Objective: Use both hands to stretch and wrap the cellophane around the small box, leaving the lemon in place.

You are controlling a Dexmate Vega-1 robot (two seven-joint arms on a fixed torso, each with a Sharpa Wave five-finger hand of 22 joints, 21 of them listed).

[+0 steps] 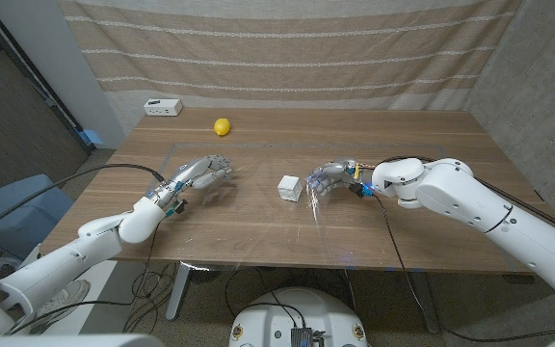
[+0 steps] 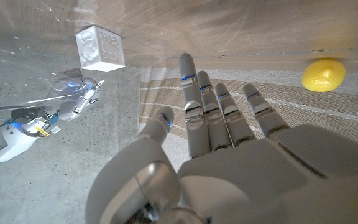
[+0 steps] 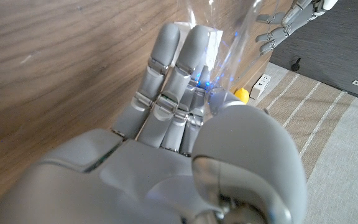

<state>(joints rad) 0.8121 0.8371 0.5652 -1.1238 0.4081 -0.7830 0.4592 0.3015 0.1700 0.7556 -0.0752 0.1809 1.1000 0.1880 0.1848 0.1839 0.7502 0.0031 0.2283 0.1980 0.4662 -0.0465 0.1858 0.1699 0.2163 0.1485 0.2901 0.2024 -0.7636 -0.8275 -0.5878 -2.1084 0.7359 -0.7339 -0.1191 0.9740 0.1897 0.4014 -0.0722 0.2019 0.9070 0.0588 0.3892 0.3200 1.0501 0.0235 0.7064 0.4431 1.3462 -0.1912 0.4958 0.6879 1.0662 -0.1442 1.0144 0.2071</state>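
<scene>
While the small white cube-shaped box point(image 1: 289, 187) sits near the middle of the wooden counter point(image 1: 258, 231), a big sheet of clear, shiny cellophane point(image 1: 258, 164) lies spread on the wood around it. From the box, the right hand point(image 1: 328, 180) is at about 3 o'clock, very close to it. One edge of the cellophane stands up off the counter at this hand. In the right wrist view the right hand's fingers point(image 3: 173, 74) are bunched together with the clear film rising right by them, but I cannot tell for sure if they pinch it. The left hand point(image 1: 200, 173) is at about 9 o'clock from the box, well apart from it. Its fingers point(image 2: 219, 118) are straight and spread a little, and they hold nothing. The little yellow lemon point(image 1: 222, 126) rests at about 11 o'clock from the box, far back on the counter, away from both hands. A small white plug box point(image 1: 163, 107) sits at the far left corner of the counter, beside the striped cloth point(image 1: 287, 48) hanging behind.
</scene>
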